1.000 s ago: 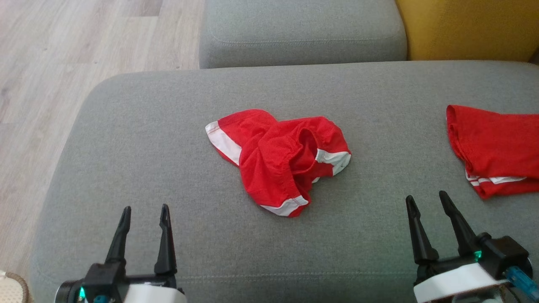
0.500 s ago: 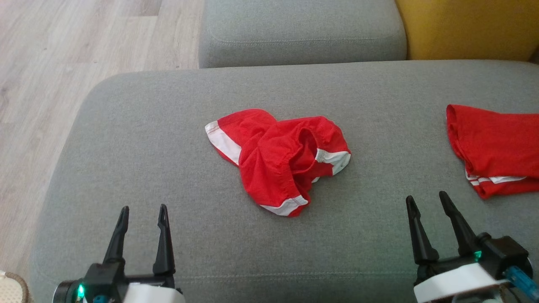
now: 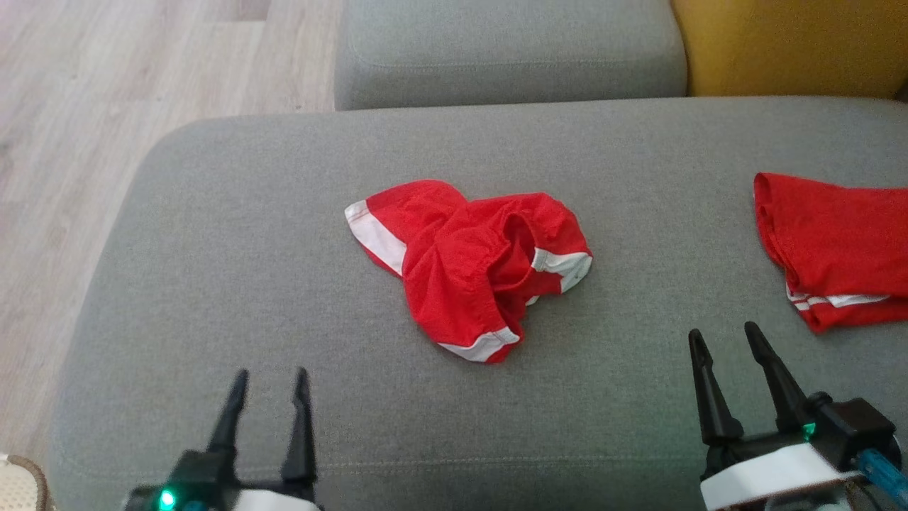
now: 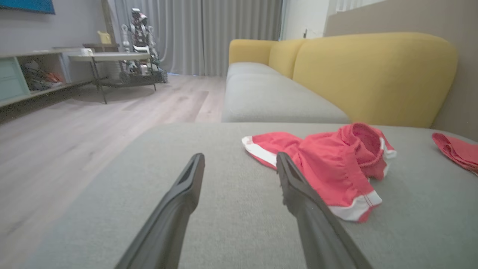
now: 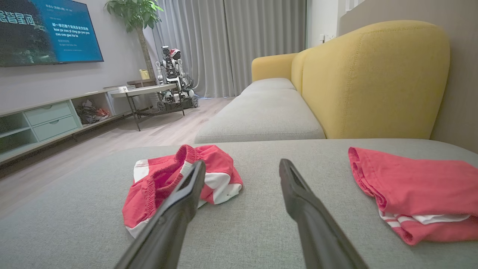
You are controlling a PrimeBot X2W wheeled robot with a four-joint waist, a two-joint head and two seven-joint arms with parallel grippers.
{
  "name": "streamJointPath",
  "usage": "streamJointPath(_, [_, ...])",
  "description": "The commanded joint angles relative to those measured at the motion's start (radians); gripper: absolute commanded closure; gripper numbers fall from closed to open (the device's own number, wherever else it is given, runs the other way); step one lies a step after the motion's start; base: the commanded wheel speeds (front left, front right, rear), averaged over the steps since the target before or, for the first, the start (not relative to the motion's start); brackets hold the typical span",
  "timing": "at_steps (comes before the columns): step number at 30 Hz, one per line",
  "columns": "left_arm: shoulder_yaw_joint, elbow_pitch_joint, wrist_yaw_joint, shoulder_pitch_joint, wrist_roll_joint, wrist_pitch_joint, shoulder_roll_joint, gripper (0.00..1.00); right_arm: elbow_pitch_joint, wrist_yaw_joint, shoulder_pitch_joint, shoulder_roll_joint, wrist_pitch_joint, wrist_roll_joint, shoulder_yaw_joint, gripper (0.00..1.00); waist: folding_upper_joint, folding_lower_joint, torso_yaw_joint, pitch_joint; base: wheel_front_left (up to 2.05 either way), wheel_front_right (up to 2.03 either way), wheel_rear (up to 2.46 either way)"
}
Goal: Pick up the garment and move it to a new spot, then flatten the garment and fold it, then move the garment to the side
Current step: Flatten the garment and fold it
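Observation:
The garment (image 3: 468,270) is a crumpled pair of red shorts with white trim, lying in the middle of the grey sofa cushion (image 3: 213,234). My left gripper (image 3: 273,372) hovers open near the cushion's front edge, left of and nearer than the garment. In the left wrist view the garment (image 4: 328,164) lies ahead and to the right of the open left gripper (image 4: 239,156). My right gripper (image 3: 723,331) is open at the front right, nothing between its fingers. The right wrist view shows the garment (image 5: 160,179) to the left of the right gripper (image 5: 242,162).
A second red garment (image 3: 837,248) lies folded at the cushion's right side, close to my right gripper. A further grey cushion (image 3: 511,50) and the yellow backrest (image 3: 787,42) lie beyond. Wooden floor (image 3: 106,85) drops off past the cushion's left edge.
My left gripper has shifted to the right and lower in the head view, still open. The right gripper and the garment stay about where they were.

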Motion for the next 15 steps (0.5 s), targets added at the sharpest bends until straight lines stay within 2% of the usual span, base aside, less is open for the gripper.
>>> streamJointPath(1, [0.020,-0.019,-0.008,-0.052,-0.001,-0.012,-0.008,0.00,-0.033,0.000,-0.038,-0.009,-0.006,-0.005,0.019,0.00,0.0000,0.0000,-0.003,0.008,0.00,0.00,0.00])
streamJointPath(5, [-0.041,0.061,-0.078,-0.146,-0.013,-0.012,-0.008,0.00,-0.034,0.000,-0.046,-0.009,-0.006,-0.016,0.019,0.00,0.0000,0.0000,-0.015,0.040,0.00,0.00,0.00])
streamJointPath(8, [-0.119,0.125,-0.133,-0.243,-0.061,-0.012,-0.008,0.00,-0.039,0.000,-0.060,-0.009,-0.006,-0.026,0.021,0.00,0.0000,0.0000,-0.031,0.078,0.00,0.00,0.00])
streamJointPath(15, [-0.326,0.284,-0.178,-0.525,-0.139,-0.002,-0.008,0.00,-0.055,0.000,-0.135,-0.009,-0.006,-0.038,0.024,0.00,0.0000,0.0000,-0.088,0.192,0.00,0.00,0.00])
